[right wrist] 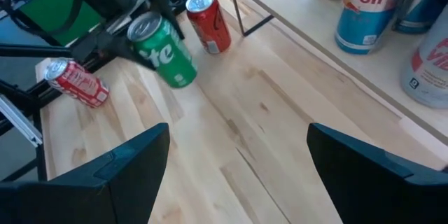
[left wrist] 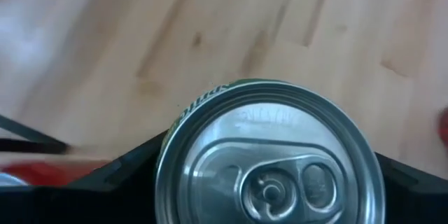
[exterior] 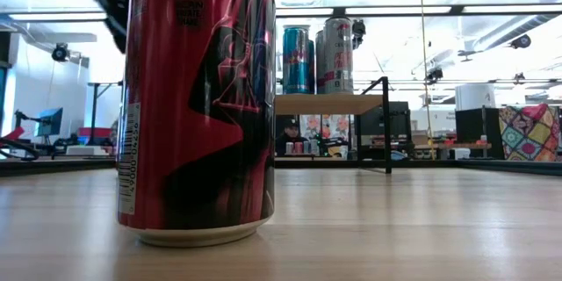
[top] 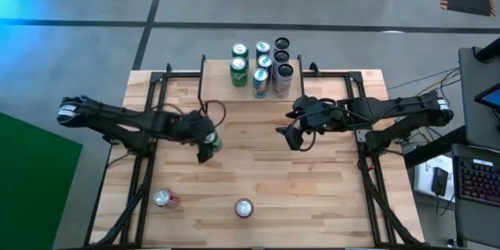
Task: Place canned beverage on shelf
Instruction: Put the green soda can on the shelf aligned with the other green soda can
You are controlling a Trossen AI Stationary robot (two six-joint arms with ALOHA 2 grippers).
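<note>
A green soda can (right wrist: 164, 50) hangs over the table's middle left with my left gripper (top: 207, 145) shut on it; its silver top (left wrist: 269, 161) fills the left wrist view. The shelf (top: 217, 82) stands at the far middle of the table on thin black legs, its light wood top (exterior: 329, 104) carrying several cans (top: 264, 66). My right gripper (top: 293, 135) hovers open right of centre, in front of the shelf, with nothing between its fingers. Two red cans (top: 166, 198) (top: 244, 207) sit near the front edge. My left gripper pinches the green can's side wall just under its top rim (left wrist: 171, 147), one finger (left wrist: 129, 175) on each opposite side. It comes slanting down from the table's left. The can is tilted and lifted clear of the table, its body below the fingers.
One red can (exterior: 198, 105) stands very close to the low camera and blocks much of that view. Black frame rails (top: 144, 164) run along both table sides. Bare wood (top: 258, 164) lies between the grippers and the front cans.
</note>
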